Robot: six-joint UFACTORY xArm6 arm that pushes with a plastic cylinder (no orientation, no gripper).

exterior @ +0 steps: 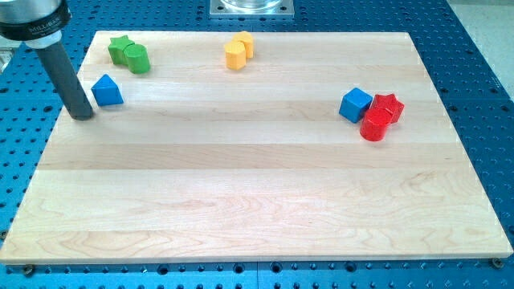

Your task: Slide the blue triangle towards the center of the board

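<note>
The blue triangle (107, 91) lies on the wooden board (257, 193) near the view's upper left. My tip (83, 115) rests on the board just left of and slightly below the triangle, a small gap apart from it. The dark rod rises from the tip toward the view's top left corner.
A green star (120, 48) and a green cylinder (137, 59) sit together above the triangle. Two yellow blocks (238, 50) lie at the top middle. A blue cube (355, 105), a red star (387, 107) and a red cylinder (375, 126) cluster at the right.
</note>
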